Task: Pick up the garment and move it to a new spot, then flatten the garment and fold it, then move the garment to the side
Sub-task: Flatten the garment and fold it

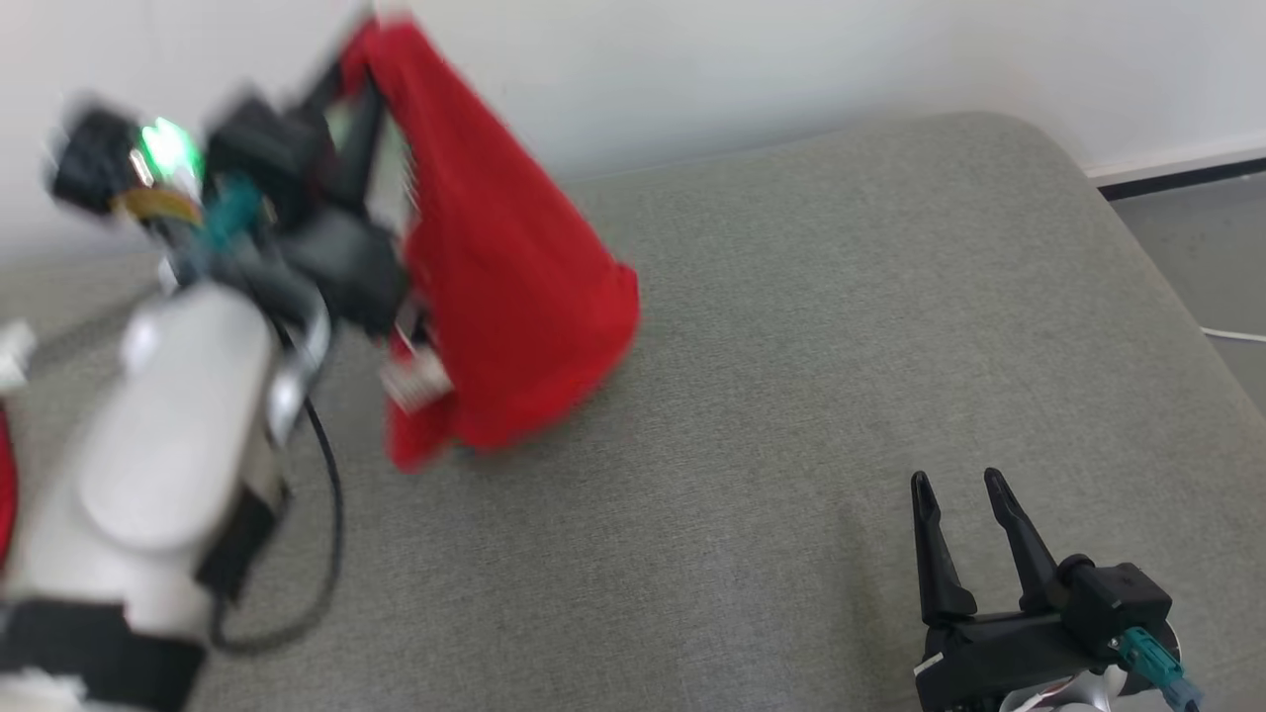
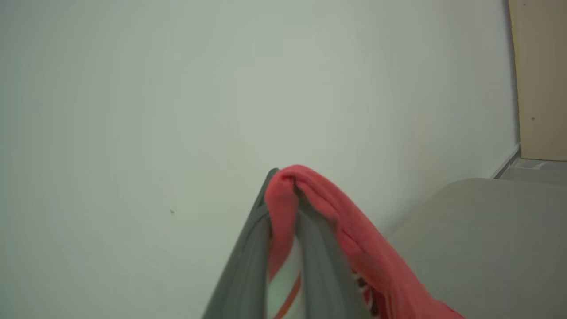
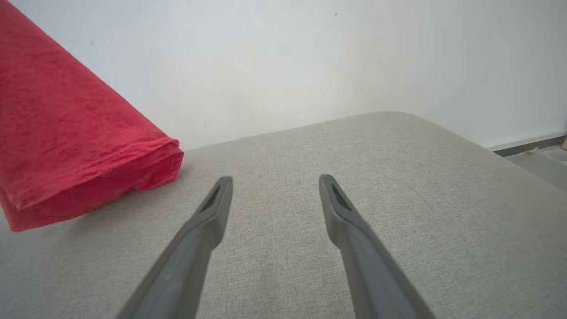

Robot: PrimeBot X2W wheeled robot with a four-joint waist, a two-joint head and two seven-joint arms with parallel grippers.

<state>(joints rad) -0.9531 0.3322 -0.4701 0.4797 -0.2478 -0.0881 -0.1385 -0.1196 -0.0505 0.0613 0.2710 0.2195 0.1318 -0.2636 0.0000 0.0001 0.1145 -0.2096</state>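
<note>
The left gripper (image 2: 285, 181) pinches the red garment (image 1: 504, 267) by its top edge, and the cloth hangs over the grey cushion's (image 1: 791, 346) left side. The right gripper (image 1: 959, 480) sits well apart, jaws wide.

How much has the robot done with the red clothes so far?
Picked up: the left pincer is shut on the red garment, which hangs over the grey cushion. In hand: carrying it to a new spot. Left: flattening, folding, moving aside. The right pincer is open and empty.
</note>
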